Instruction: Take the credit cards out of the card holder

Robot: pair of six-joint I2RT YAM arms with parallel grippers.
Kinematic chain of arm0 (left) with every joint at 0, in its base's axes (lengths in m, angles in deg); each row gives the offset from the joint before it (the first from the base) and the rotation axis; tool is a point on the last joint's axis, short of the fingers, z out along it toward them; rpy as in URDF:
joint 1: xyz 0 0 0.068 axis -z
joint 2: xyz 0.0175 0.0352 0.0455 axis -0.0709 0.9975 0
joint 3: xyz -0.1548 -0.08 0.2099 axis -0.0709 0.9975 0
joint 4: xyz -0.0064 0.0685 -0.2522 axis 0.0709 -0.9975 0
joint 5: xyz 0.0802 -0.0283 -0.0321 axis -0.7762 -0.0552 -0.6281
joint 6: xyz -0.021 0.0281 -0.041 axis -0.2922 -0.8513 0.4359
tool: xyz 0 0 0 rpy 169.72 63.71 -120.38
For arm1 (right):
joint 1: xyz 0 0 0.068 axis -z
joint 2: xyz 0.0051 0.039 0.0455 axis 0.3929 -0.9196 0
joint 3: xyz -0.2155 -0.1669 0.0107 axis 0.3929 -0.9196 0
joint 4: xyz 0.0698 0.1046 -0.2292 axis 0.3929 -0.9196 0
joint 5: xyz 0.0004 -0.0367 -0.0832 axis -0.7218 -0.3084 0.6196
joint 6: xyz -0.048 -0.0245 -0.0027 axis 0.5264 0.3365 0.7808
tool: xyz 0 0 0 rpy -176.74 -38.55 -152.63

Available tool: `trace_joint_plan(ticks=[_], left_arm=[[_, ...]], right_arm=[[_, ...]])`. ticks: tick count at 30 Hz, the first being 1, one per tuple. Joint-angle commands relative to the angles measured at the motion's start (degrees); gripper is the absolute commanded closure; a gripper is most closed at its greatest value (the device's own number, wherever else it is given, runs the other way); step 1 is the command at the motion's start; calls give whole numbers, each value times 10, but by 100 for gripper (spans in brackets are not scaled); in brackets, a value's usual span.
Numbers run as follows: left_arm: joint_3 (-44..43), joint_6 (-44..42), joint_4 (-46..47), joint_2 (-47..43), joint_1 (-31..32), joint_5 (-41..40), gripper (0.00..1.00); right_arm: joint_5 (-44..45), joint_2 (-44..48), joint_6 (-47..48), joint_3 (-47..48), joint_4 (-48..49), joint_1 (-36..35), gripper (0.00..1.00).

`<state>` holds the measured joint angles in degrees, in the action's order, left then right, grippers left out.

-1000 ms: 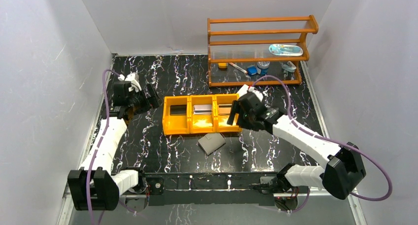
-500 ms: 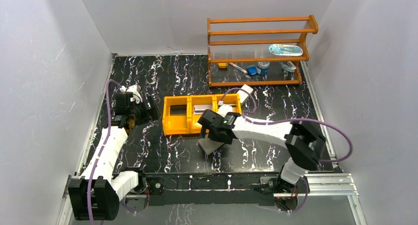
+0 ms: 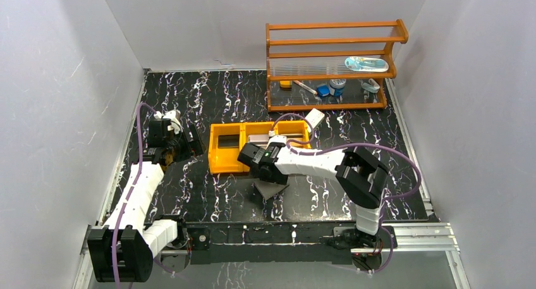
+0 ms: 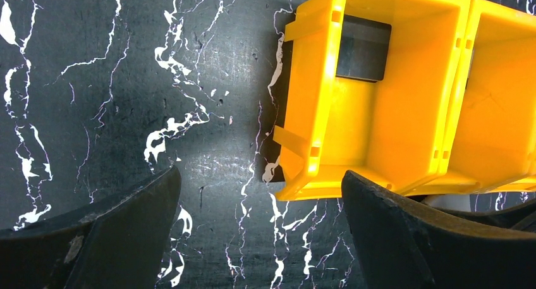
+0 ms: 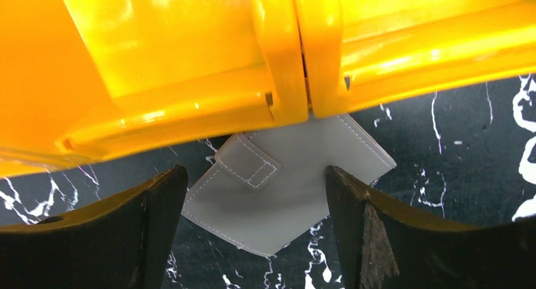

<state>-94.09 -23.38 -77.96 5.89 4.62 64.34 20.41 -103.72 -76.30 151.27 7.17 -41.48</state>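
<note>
evidently the right arm has swung across in the last second: it stood off the right end of the orange tray (image 3: pixel 225 165), and the right tool (image 5: pixel 254 171) now hangs low over the card holder (image 5: pixel 291 197). its fingers are apart, one on either side of the holder, gripping nothing. the left tool (image 4: pixel 260 172) has moved a little lower; it is spread wide and empty, beside the tray's left end.

the card holder has not moved. it lies flat on the counter (image 3: pixel 189 99) just in front of the tray's front wall, turned cornerwise, its far corner hidden behind the tray lip in the wrist view. it is pale grey, stitched round the edge, folded shut with a small tab (image 5: pixel 249 169) across it.

a dark card (image 4: pixel 362 50) sits in the left compartment and a silvery card (image 3: pixel 258 140) in the middle one. judgement: extraction is well advanced; whether anything remains inside cannot be told while the holder is shut.
</note>
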Motion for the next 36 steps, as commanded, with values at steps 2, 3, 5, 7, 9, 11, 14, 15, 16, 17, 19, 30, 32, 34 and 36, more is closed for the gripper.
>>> trace_joint_plan(ticks=[2,3,5,7,9,11,14,15,16,17,19,30,32,34,36], left_arm=[[-4,-8,-10,-7,-1,16,2],[-4,-8,-11,-5,-1,18,2],[-5,-9,-11,-3,-1,22,2],[-5,-9,-11,-3,-1,29,2],[-4,-9,-11,-3,-1,33,2],[-6,-10,-10,-4,-1,35,2],[-4,-10,-11,-8,-1,35,2],[-4,-10,-11,-10,-1,35,2],[-3,-10,-10,-12,-1,34,2],[-3,-10,-11,-13,-1,33,2],[-1,-9,-11,-17,-1,30,2],[-3,-4,-16,-32,-1,-1,2],[-3,-2,-16,-35,-1,-2,2],[-3,-3,-16,-35,-1,-1,2],[-3,-3,-16,-34,-1,0,2]], right_arm=[[11,-8,-43,-6,-60,-48,19],[13,-2,-43,-12,-59,-54,22],[13,12,-43,-29,-53,-62,27],[12,32,-40,-54,-41,-67,29],[14,56,-19,-85,-13,-69,29],[10,88,36,-117,31,-69,29],[14,126,105,-124,48,-69,28],[16,137,121,-124,49,-69,28],[15,146,135,-124,49,-69,27],[15,153,141,-123,46,-69,25],[13,158,127,-112,21,-69,20],[47,29,-73,-35,-123,-112,14],[47,12,-83,-21,-126,-113,15],[45,2,-81,-12,-123,-113,15],[47,-4,-82,-2,-133,-114,15]])
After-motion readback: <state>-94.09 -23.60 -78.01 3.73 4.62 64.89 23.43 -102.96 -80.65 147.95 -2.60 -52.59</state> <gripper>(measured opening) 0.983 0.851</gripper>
